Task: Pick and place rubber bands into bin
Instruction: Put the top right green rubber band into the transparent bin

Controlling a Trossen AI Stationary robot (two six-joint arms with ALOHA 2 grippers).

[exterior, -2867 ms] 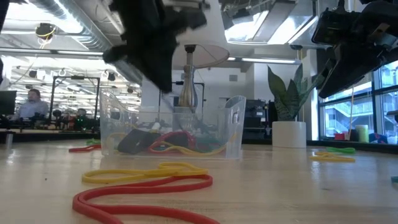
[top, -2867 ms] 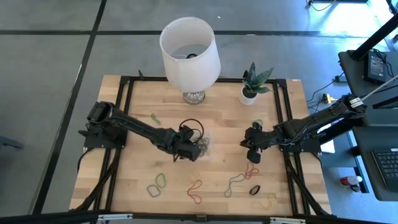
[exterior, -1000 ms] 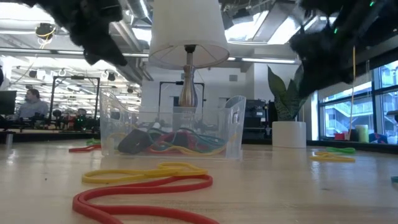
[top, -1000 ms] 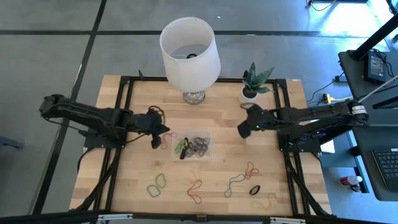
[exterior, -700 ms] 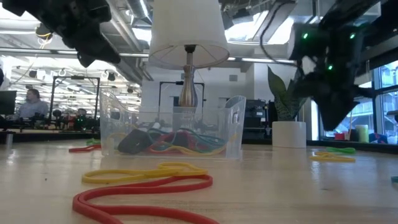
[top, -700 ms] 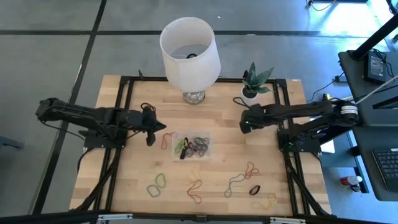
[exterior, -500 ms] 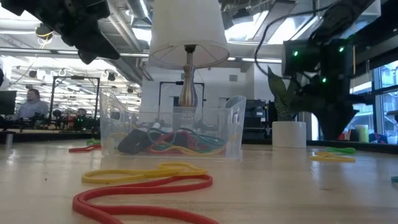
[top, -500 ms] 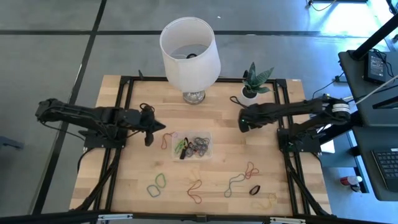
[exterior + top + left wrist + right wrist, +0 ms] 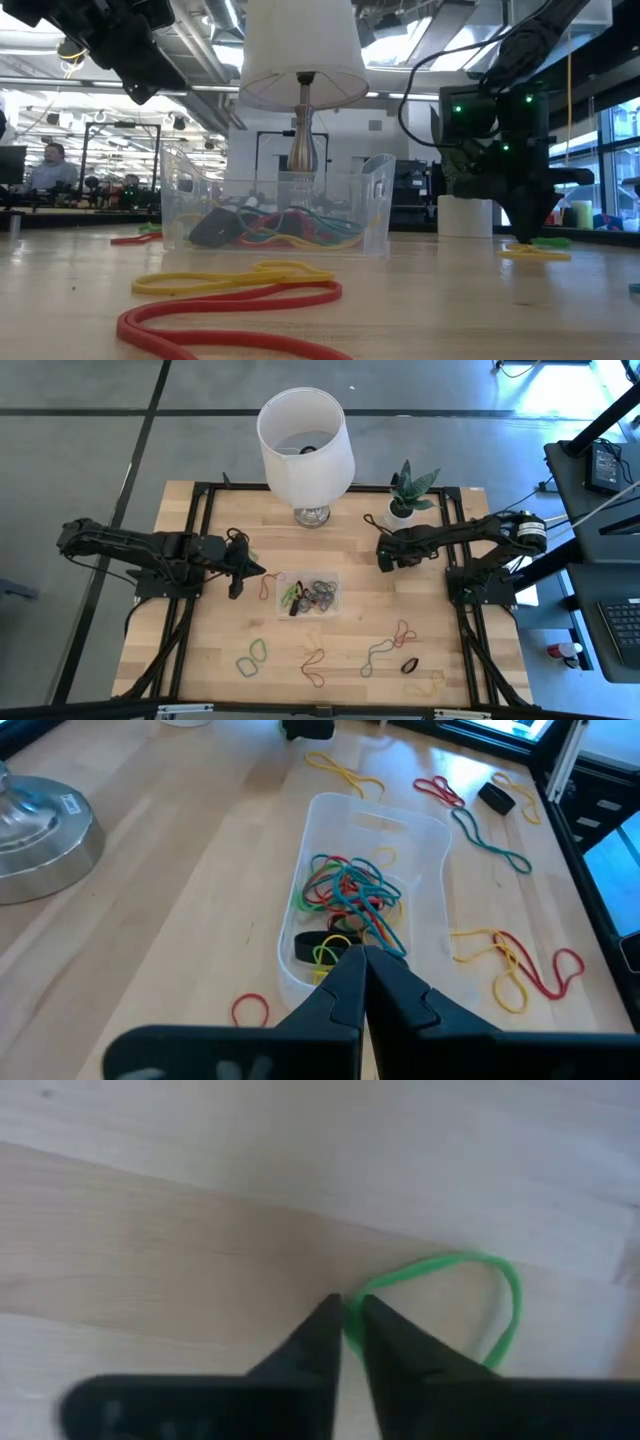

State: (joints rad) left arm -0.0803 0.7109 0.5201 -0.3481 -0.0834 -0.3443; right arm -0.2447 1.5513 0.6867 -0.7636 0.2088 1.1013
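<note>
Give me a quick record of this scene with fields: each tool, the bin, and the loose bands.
right tool: down at the table near the plant pot, tips closed on a green rubber band
left tool: shut, empty, raised beside the bin
bin: clear, holds a tangle of mixed-colour bands
loose rubber bands: several lie on the table's near side; a red one lies beside the bin

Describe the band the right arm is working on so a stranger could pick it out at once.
Start at the small potted plant near the table's far edge, beside the big white lamp. Just in front of its pot sits the right pincer, fingertips nearly together on one end of a thin green rubber band. It lies alone on bare wood, far from the clear bin.
</note>
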